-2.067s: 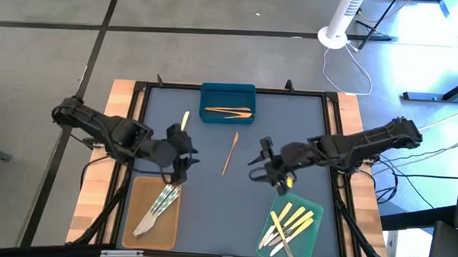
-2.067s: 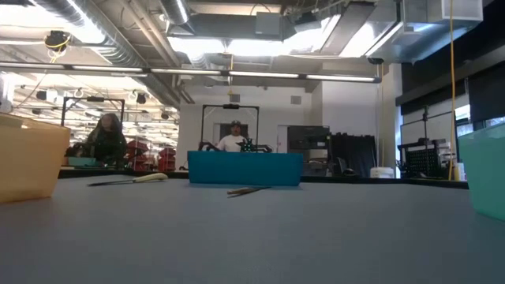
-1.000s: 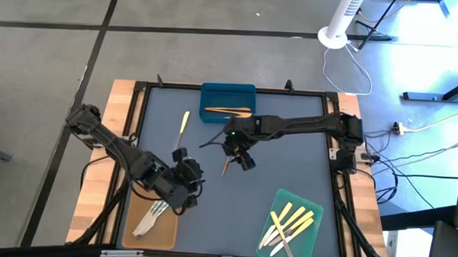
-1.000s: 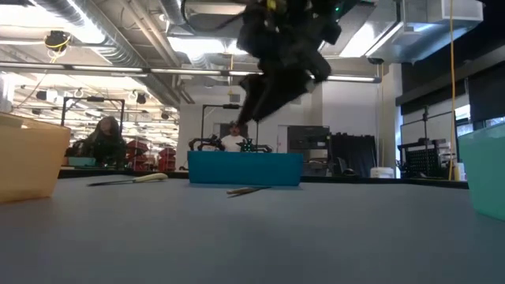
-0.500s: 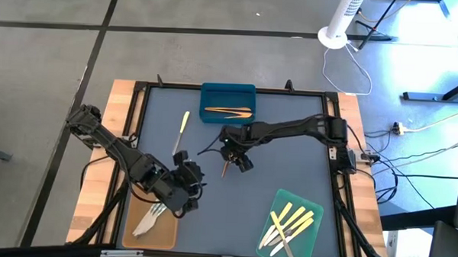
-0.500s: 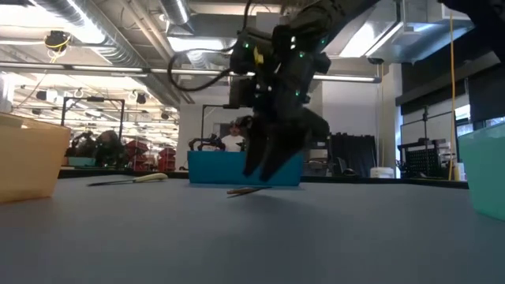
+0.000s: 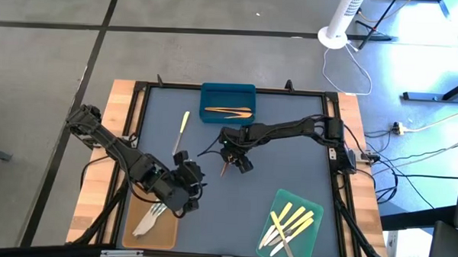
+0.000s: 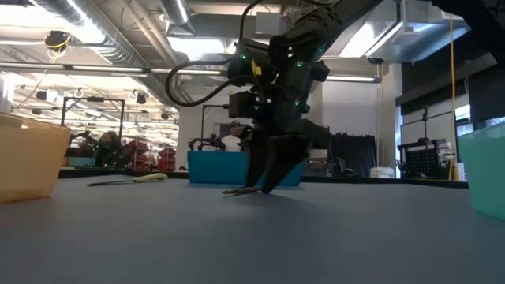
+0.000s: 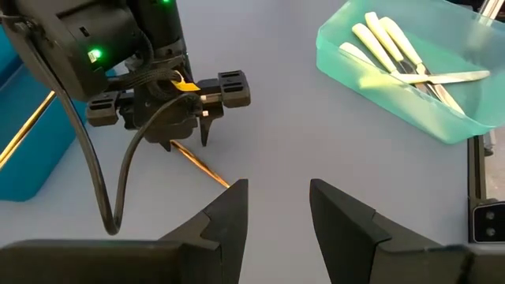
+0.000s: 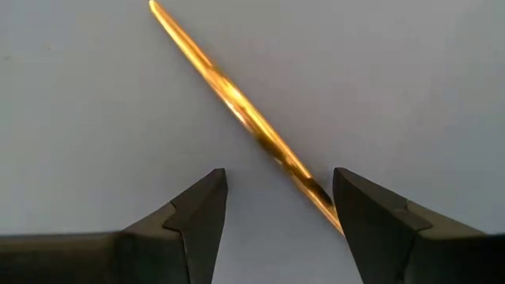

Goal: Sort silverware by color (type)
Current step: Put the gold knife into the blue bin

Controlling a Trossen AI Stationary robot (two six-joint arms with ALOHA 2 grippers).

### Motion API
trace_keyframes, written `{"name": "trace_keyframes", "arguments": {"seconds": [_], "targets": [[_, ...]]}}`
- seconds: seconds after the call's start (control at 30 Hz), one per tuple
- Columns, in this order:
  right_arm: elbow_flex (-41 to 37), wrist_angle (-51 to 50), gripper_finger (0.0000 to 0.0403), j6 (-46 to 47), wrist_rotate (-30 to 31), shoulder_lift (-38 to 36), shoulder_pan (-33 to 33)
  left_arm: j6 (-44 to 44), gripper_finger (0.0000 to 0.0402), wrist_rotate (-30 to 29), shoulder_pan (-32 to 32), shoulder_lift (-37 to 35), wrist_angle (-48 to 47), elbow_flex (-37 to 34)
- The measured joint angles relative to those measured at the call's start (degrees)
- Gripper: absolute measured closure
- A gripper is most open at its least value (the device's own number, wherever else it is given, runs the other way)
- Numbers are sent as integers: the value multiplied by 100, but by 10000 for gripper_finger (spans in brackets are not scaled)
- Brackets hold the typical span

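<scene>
A thin wood-brown utensil (image 10: 237, 106) lies flat on the grey table at its middle (image 7: 224, 170). My right gripper (image 10: 276, 209) stands over it, open and pointing down, one finger on each side, tips at the table top (image 8: 264, 188). My left gripper (image 9: 276, 201) is open and hovers by the tan tray (image 7: 139, 198), which holds silvery utensils (image 7: 153, 216). The blue tray (image 7: 228, 92) holds brown utensils (image 7: 228, 110). The green tray (image 7: 311, 237) holds pale yellow utensils (image 7: 291, 218). A pale yellow utensil (image 7: 182, 128) lies on the table left of centre. My right gripper comes from above, its open fingers across the brown utensil. In the right wrist view the utensil's lower end (image 10: 319, 197) runs up to the inner edge of one finger (image 10: 371, 217). Whether they touch I cannot tell. The utensil lies flat on the table.
The blue tray sits at the far edge, the tan tray at the near left, the green tray at the near right. A black frame (image 7: 138, 102) borders the table. People show in the room beyond (image 8: 102, 142). Bare table lies between the right gripper and the green tray.
My right gripper has come down from above the table until its fingertips stand at the table top around the brown utensil, and it has shifted slightly toward the table's left. The utensil has stayed where it was.
</scene>
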Motion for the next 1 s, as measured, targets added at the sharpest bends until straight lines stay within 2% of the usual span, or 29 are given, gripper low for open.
{"name": "trace_keyframes", "arguments": {"seconds": [0.13,0.47,1.0], "targets": [[-2,-9,189,28,15,2,0,0,271,0,0,0,0,0],[-2,-62,275,34,-21,7,9,-2,271,0,0,0,-1,0],[-2,-32,360,44,124,9,7,-2,271,-2,0,0,43,0]]}}
